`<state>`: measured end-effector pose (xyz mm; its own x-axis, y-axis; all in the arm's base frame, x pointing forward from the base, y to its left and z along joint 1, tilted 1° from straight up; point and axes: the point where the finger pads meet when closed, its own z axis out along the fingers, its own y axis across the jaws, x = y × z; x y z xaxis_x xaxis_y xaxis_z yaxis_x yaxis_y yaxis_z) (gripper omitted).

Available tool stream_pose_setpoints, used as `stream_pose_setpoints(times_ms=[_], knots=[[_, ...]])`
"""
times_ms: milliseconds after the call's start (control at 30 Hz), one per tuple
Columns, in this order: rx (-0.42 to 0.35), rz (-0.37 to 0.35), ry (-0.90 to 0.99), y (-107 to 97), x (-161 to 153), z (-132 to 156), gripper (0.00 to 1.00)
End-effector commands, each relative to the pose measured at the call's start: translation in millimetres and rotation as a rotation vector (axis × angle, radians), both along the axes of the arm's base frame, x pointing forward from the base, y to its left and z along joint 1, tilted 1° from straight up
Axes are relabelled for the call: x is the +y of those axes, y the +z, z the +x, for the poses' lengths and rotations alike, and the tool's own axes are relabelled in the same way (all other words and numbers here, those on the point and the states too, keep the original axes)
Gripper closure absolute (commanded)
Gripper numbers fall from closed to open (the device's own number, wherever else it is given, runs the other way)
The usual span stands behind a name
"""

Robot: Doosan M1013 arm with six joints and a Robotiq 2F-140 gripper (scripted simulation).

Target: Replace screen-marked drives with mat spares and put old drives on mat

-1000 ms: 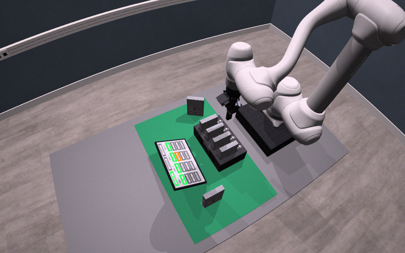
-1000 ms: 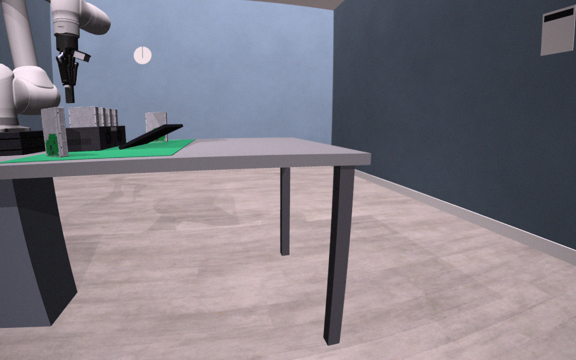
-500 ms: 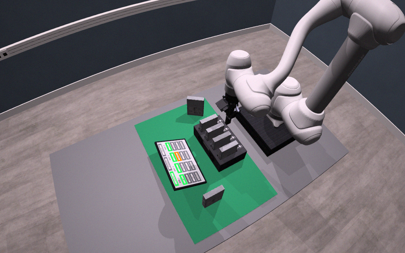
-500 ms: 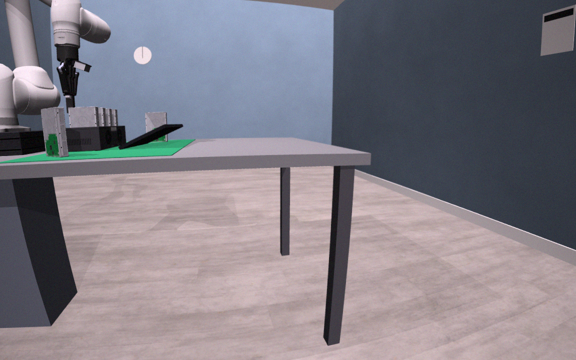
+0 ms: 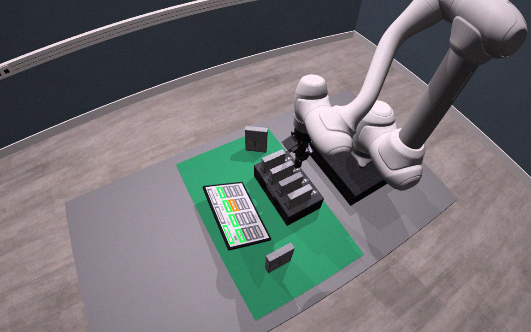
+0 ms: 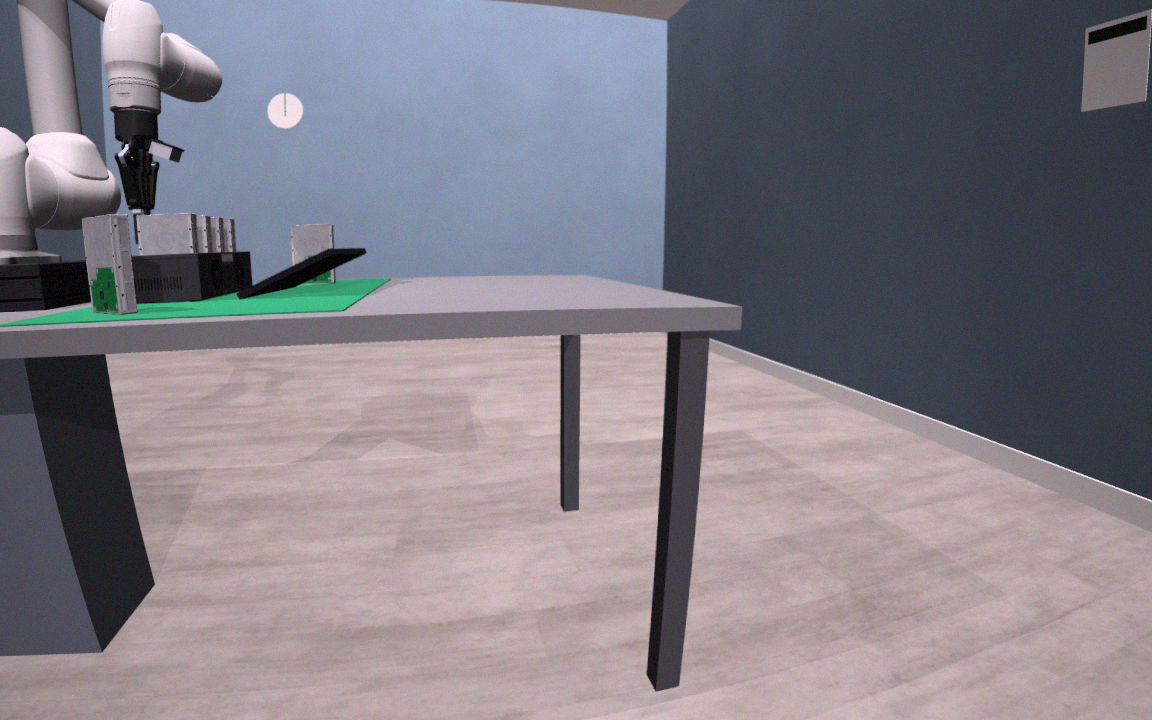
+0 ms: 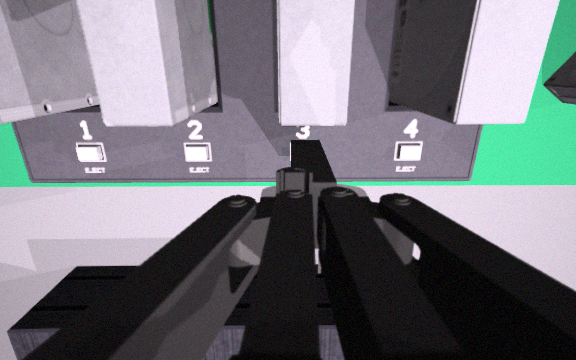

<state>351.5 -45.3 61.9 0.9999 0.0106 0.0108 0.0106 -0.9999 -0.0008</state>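
Note:
My gripper is shut and empty, its fingertips over the eject button of bay 3, hiding it in the wrist view. The black dock holds a grey drive in each bay, among them the bay 3 drive and the bay 4 drive. One spare drive stands beyond the bay 4 end, the other spare beyond the bay 1 end. The screen shows one orange box in its second row from the back; its small text is unreadable.
The green mat carries the dock, screen and both spares. The screen's black back slopes beside the dock. The robot's black base plate is on the dock's other side.

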Motion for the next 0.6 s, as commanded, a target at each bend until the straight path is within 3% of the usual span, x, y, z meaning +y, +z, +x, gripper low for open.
stream_pose_setpoints(times_ms=[0,567], knots=[[-0.001,0.000,0.000,-5.0,0.0,0.8,0.90],[-0.001,0.000,0.000,-12.4,0.1,0.9,0.90]])
